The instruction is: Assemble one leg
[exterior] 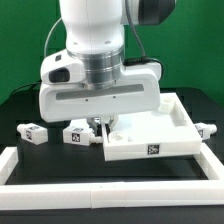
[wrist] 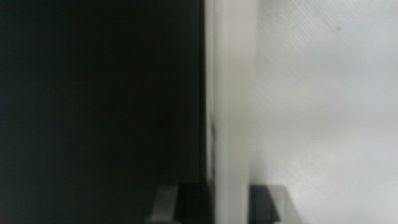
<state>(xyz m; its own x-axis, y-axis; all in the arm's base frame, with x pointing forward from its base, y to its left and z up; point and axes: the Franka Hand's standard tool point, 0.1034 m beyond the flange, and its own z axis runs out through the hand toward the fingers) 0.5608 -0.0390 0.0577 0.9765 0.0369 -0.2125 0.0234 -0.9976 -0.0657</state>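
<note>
Three small white legs with black-and-white tags lie on the dark table in the exterior view: one (exterior: 33,130) at the left, one (exterior: 75,134) beside my gripper, one (exterior: 203,131) at the right past the panel. The large flat white panel (exterior: 150,135) is held up off the table in the middle. My gripper (exterior: 99,124) is at the panel's left edge. In the wrist view my gripper (wrist: 226,205) straddles that edge, one finger (wrist: 182,205) over the dark table, the other (wrist: 269,205) over the white panel (wrist: 320,100). The jaws stand narrow, closed on the edge. No leg shows in the wrist view.
A white raised rail (exterior: 100,195) runs along the table's front and up both sides. A green backdrop stands behind. The arm's large white body hides the table behind the panel.
</note>
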